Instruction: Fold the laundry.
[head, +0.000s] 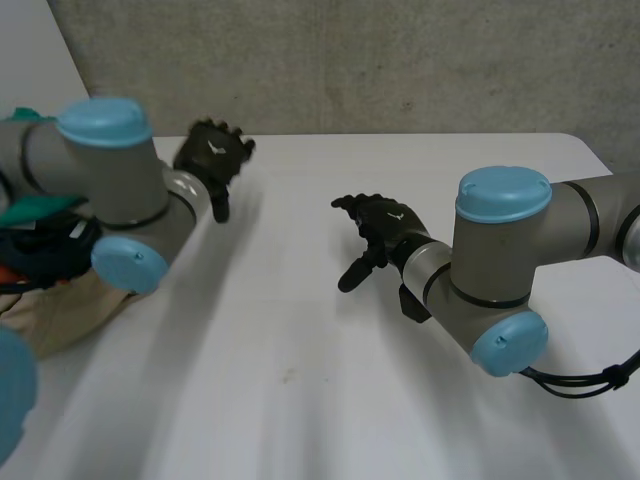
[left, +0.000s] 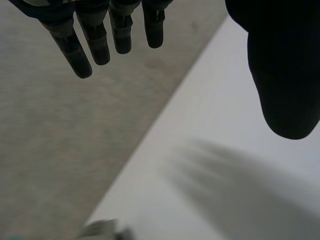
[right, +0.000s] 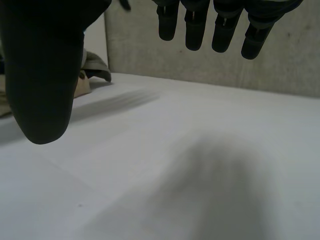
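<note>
A heap of laundry lies at the table's left edge, beige cloth below with green and dark pieces on top, partly hidden behind my left arm. My left hand hovers over the far left of the white table, fingers straight and apart from the thumb, holding nothing. My right hand hangs above the table's middle, fingers relaxed and thumb spread, also empty. From the right wrist, the laundry shows beyond the thumb.
A grey concrete wall runs behind the table's far edge. The white tabletop stretches bare between and in front of both hands.
</note>
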